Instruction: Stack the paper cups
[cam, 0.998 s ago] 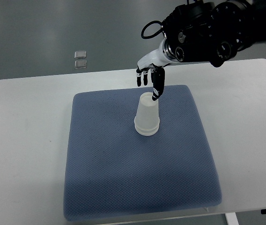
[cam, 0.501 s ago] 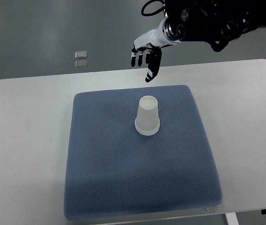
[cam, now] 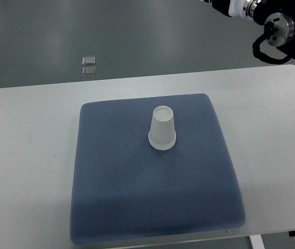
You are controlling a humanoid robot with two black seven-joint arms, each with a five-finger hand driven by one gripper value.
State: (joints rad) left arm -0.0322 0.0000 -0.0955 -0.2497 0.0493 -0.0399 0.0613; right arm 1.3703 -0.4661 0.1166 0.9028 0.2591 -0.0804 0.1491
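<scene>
A stack of white paper cups (cam: 162, 129) stands upside down, rims down, on the blue mat (cam: 137, 197), a little above the mat's middle. Nothing touches it. Only the black and white wrist end of my right arm (cam: 272, 23) shows, at the top right corner, far from the cups. Its hand is out of the picture. My left arm is out of view.
The blue mat lies on a white table (cam: 28, 155). Two small square tiles (cam: 89, 65) lie on the grey floor beyond the table's far edge.
My right hand has lifted off the cup stack and pulled away up and to the right until it left the picture. The cups have stayed in place.
</scene>
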